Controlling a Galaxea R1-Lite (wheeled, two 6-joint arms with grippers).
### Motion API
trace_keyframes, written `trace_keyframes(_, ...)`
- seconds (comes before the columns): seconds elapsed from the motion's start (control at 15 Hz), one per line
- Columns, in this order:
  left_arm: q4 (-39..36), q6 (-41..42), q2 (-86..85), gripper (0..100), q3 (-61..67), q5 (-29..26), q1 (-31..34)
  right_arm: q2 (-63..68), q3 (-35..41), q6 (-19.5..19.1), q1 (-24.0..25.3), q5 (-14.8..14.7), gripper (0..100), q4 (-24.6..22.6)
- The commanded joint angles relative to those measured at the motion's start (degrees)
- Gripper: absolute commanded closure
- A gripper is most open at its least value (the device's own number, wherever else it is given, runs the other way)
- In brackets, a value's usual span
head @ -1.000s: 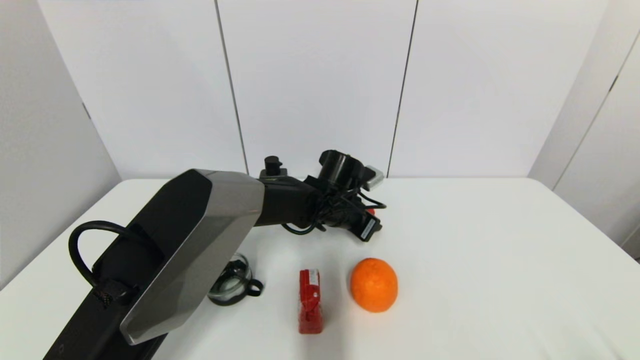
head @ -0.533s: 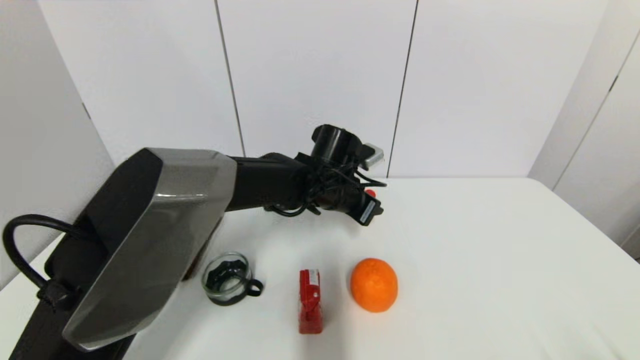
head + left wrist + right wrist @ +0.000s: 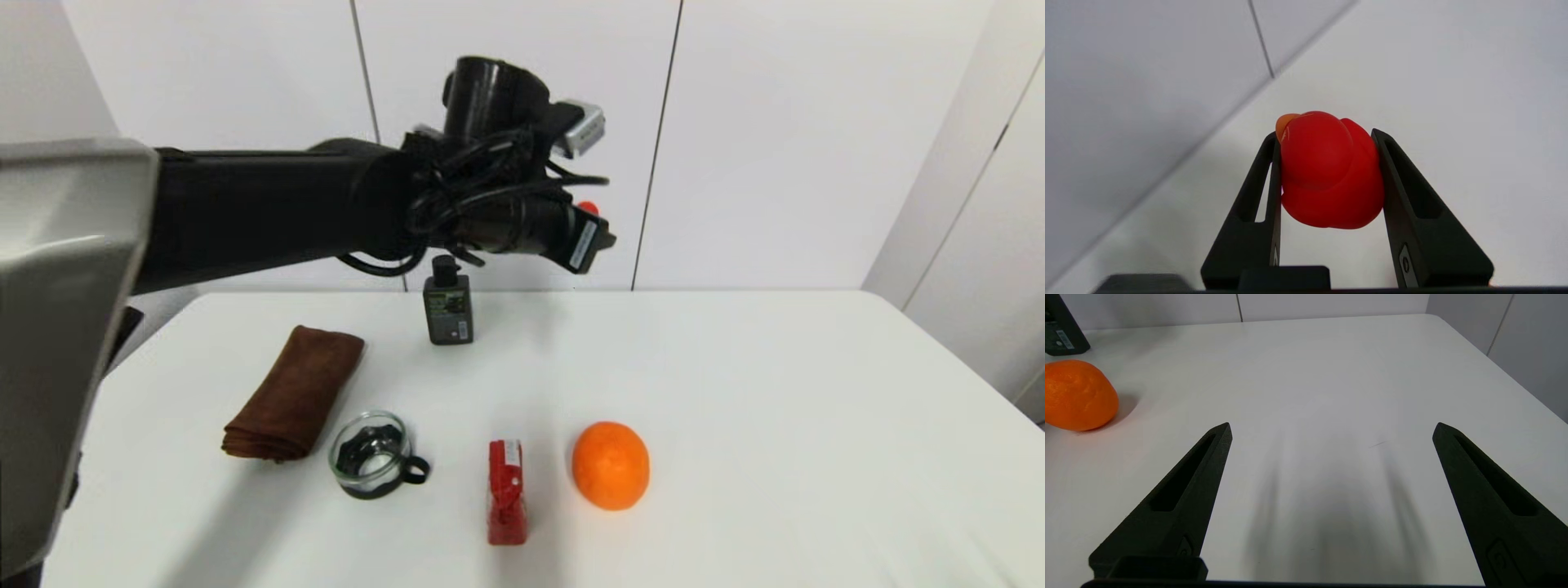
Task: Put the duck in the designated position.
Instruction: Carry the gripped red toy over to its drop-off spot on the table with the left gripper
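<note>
Two black fingers of the left gripper (image 3: 1327, 163) clamp the red duck (image 3: 1331, 171) between them, high above the white table (image 3: 775, 392), in front of the back wall. On the table sit a brown cloth (image 3: 294, 392), a dark bottle (image 3: 448, 310), a glass cup (image 3: 371, 453), a red packet (image 3: 506, 490) and an orange (image 3: 611, 465). Right gripper (image 3: 1331, 428) hovers low over bare tabletop beside the orange, fingers spread wide, holding nothing.

You face a white table (image 3: 775, 392) filling the lower half of the frame. Behind it, across the upper half, stand plain white wall panels (image 3: 514, 122) split by thin dark vertical seams, and more panels angle in at both sides. Light is even and soft.
</note>
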Motion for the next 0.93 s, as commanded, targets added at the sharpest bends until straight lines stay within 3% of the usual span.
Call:
trace_keyframes(0.07, 1.13, 0.18, -9.60, 100, 0.38, 2.28, 4.15, 0.09, 0.00, -0.02, 0.00, -0.02, 0, -0.05)
trace_keyframes(0.6, 4.73, 0.79, -24.37, 100, 7.94, 8.87, 17.24, 0.09, -0.09, -0.02, 0.00, -0.02, 0, -0.05)
trace_keyframes(0.93, 7.54, 2.55, -32.81, 100, 13.03, 10.10, 30.78, 0.09, 0.00, -0.02, 0.00, -0.02, 0, -0.05)
